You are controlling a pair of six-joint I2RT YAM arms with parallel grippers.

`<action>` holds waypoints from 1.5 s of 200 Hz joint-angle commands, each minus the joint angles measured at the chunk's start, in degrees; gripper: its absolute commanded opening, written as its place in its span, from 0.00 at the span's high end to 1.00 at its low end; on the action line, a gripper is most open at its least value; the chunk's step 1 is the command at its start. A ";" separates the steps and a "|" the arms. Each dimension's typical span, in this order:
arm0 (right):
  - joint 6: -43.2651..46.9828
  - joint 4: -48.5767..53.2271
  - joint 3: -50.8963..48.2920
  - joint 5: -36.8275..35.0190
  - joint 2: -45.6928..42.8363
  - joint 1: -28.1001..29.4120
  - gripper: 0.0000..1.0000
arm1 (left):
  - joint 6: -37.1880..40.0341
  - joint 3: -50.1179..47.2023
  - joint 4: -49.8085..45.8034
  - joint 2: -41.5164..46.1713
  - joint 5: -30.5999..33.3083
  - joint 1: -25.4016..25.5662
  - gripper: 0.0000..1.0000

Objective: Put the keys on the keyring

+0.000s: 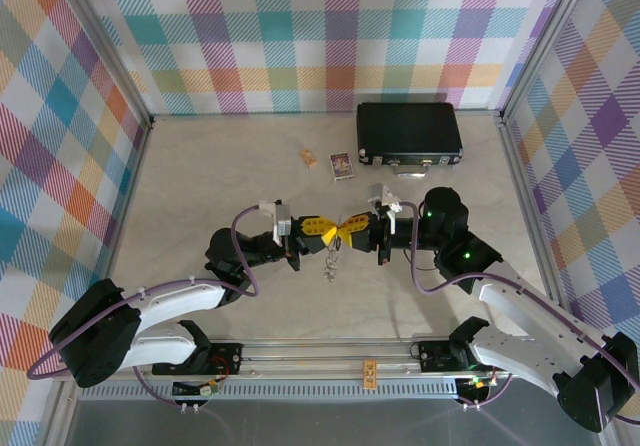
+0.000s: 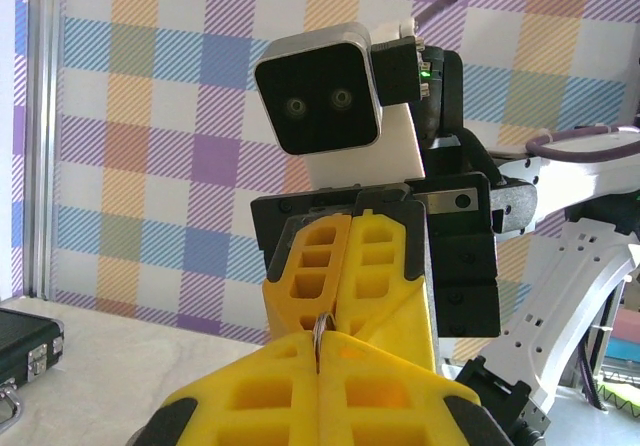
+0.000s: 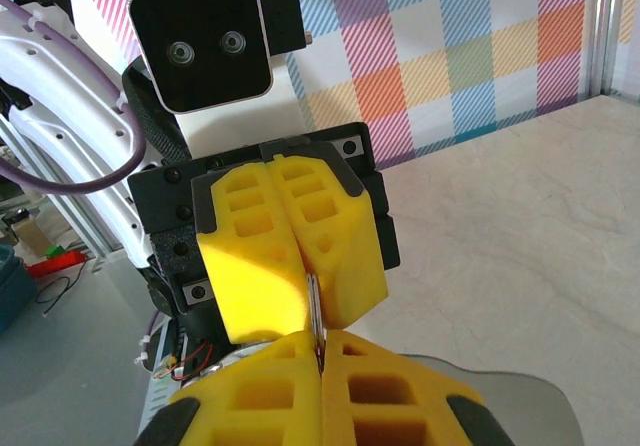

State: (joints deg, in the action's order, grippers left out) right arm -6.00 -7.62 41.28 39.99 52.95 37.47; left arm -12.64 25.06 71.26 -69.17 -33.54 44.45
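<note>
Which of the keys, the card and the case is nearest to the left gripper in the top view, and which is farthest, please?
1. Keys: hanging just under the left gripper, from the keyring it pinches.
2. Card: lying farther back.
3. Case: at the back, to the right.

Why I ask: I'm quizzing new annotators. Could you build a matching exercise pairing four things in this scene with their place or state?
Things:
1. black case
2. keys
3. left hand
4. small card

Places or states:
A. shut on the keyring
B. lying flat off the case's near left corner
C. at the far right of the table
D. dangling close to the right hand

Pairs: 1-C; 2-D; 3-A; 4-B
</note>
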 commanded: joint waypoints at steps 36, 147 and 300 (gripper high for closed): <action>5.21 6.08 3.74 0.34 -0.75 -0.16 1.00 | 0.33 1.13 0.67 1.60 -0.81 -1.16 0.87; 30.61 44.82 23.79 -10.66 12.75 1.83 1.00 | 20.07 3.55 -39.79 18.36 1.04 -5.25 0.73; 44.14 59.91 36.64 -16.29 23.46 7.95 1.00 | 24.15 6.14 -44.03 11.64 -5.29 -5.16 0.73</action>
State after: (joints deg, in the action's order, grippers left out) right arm 36.51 51.59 75.77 22.28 75.75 44.82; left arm 10.37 29.32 26.96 -57.10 -36.12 39.81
